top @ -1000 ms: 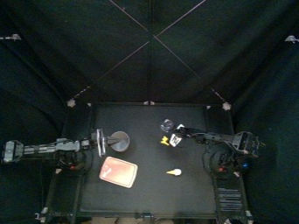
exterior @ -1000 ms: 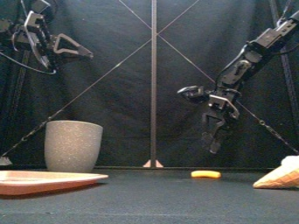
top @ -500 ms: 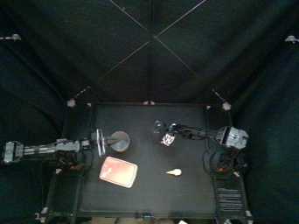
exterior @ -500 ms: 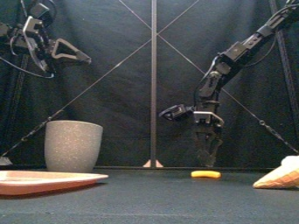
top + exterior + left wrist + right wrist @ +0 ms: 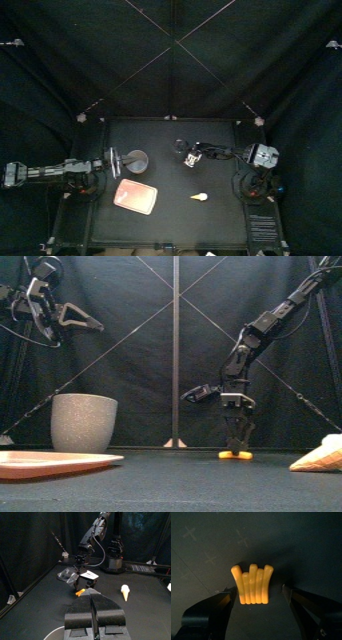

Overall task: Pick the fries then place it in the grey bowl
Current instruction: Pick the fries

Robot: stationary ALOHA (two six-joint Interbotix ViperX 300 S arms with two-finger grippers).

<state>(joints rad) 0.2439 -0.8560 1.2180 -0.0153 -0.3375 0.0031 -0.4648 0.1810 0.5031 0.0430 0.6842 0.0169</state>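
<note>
Right of table centre | fries (image 5: pixel 252 584) lie flat, sticks parallel to jaws | right gripper (image 5: pixel 238 446) spread astride them | left gripper (image 5: pixel 93 598) closed, raised at left.

fries (image 5: pixel 235 455) to grey bowl (image 5: pixel 84 422), open table (image 5: pixel 201 225) between

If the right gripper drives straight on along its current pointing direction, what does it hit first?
The fries. The right gripper points down at them with its jaws open on either side, so the jaw tips would probably reach the table beside them. How much gap remains is unclear.
</note>
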